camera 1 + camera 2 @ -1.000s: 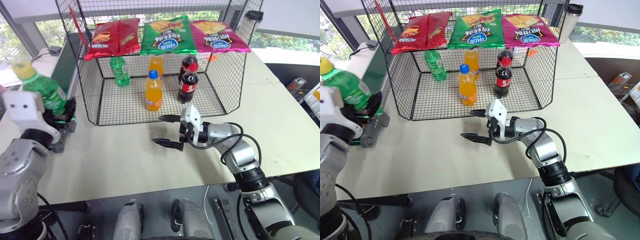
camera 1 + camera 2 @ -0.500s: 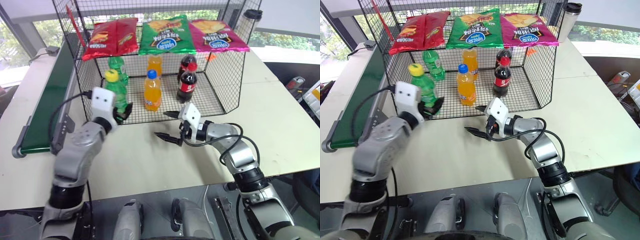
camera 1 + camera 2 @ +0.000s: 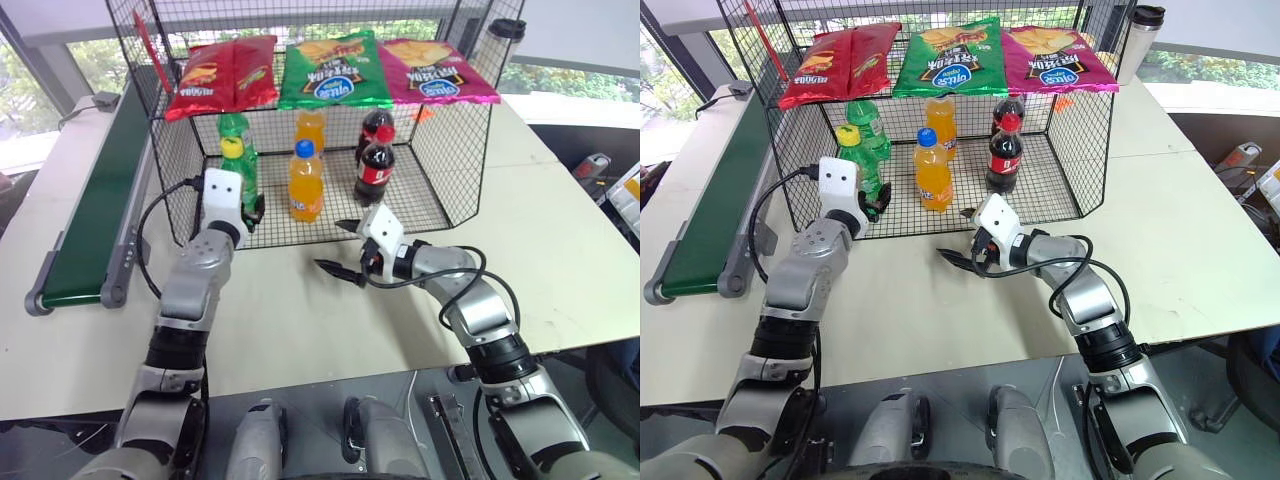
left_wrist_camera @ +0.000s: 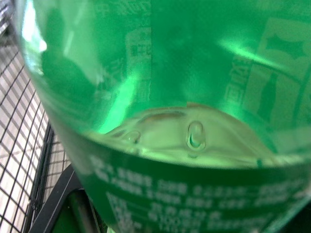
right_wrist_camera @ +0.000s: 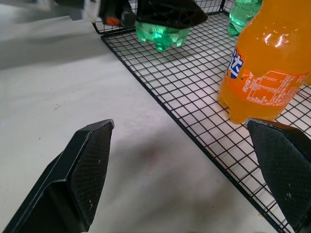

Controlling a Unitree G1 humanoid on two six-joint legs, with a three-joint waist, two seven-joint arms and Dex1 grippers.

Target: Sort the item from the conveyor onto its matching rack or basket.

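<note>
The item, a clear-green bottle (image 3: 242, 182) with a yellow cap (image 3: 231, 150), stands upright in my left gripper (image 3: 250, 210), which is shut on its lower body. It is at the open front left of the black wire basket (image 3: 452, 165), its base (image 5: 160, 38) close over the grid floor. The left wrist view has the green body (image 4: 194, 73) right up against it. My right gripper (image 3: 332, 247) stands open and holds nothing, low over the table just before the basket's front edge, near an orange bottle (image 5: 265, 63). The dark-green conveyor (image 3: 95, 205) runs along the left.
Inside the basket stand a green-capped green bottle (image 3: 235, 125), two orange bottles (image 3: 305, 185) and two cola bottles (image 3: 375, 168). Three chip bags (image 3: 330, 70) lie on the slanted rack above. A dark-lidded cup (image 3: 507, 32) stands at the back right. Bare table lies in front.
My left arm has swung the bottle from beside the conveyor to the right and forward, down to the basket's front left. The right gripper has moved and turned a little.
</note>
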